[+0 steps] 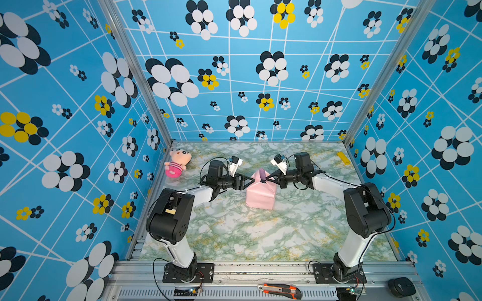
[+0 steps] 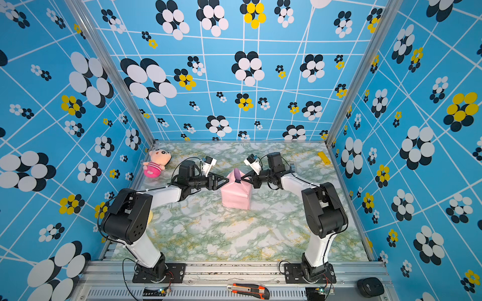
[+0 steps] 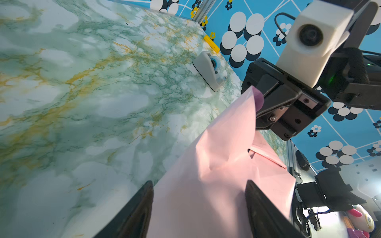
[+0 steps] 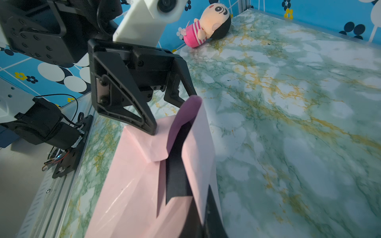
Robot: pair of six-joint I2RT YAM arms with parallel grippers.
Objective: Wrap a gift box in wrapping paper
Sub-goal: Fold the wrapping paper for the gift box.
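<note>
The wrapping paper [image 1: 260,198] [image 2: 236,196] covers the gift box at mid-table, pale pink face outward. One flap stands up over the top, its lilac inside showing at the tip [image 4: 191,107]. A black strip of the gift box [image 4: 175,164] shows in the gap under that flap. My right gripper [image 1: 266,179] [image 4: 206,208] comes in from the right, shut on the flap's edge. From the left, my left gripper [image 1: 251,180] [image 3: 199,185] stands open at the box's top edge, with pink paper [image 3: 216,164] between its fingers. One of its fingertips [image 4: 152,131] rests on the folded paper.
A pink-striped plush doll [image 1: 177,163] [image 4: 206,24] lies at the back left. A grey tape dispenser [image 3: 208,70] stands beyond the right arm, and a yellow piece [image 1: 343,157] lies by the back right wall. An orange utility knife [image 1: 280,290] rests on the front rail.
</note>
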